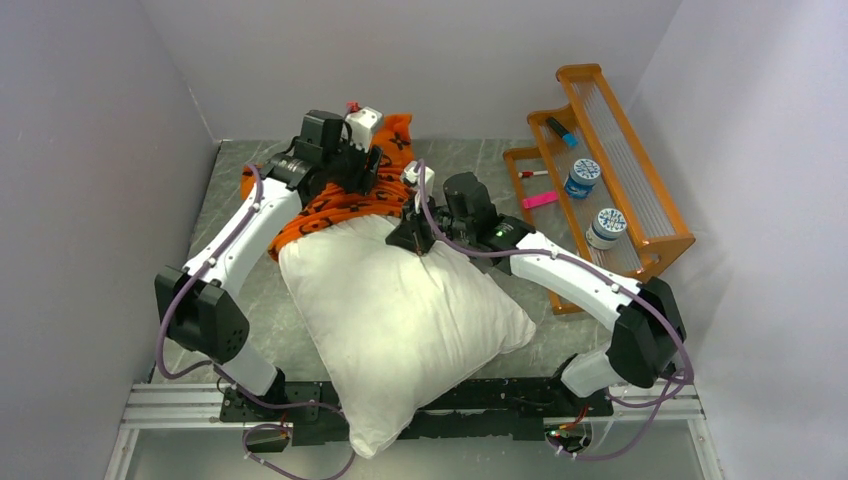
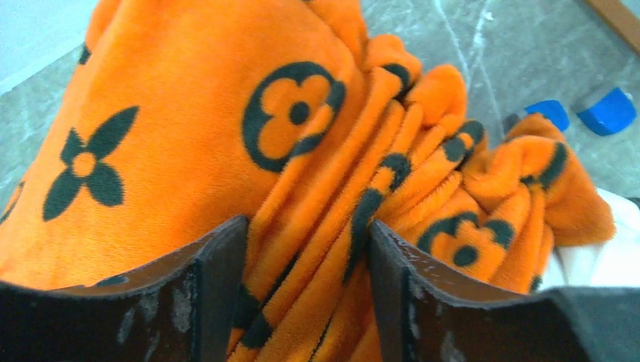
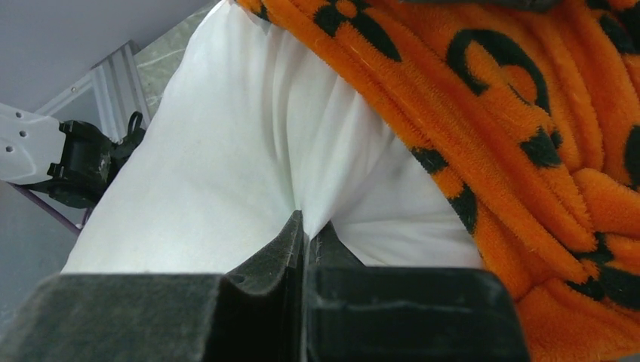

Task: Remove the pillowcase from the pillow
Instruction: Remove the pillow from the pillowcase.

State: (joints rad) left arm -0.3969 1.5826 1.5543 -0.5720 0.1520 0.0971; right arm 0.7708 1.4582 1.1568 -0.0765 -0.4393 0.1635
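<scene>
Covering the far end of the pillow (image 1: pixel 400 320), the pillowcase (image 1: pixel 335 205) is seen bunched at upper centre of the overhead frame. Its fabric is plush orange fleece, printed with dark flower and circle motifs and gathered into thick pleats. The pillow is plump, smooth, white and rectangular. Its long axis is laid diagonally on the grey veined table (image 1: pixel 262 310), from lower centre to upper left-centre, cased end uppermost. The left gripper (image 2: pixel 306 234) is set astride the pleats, jaws apart; whether they are clamped cannot be told. The right gripper (image 3: pixel 303 226) is clenched on a pucker of pillow cloth.
</scene>
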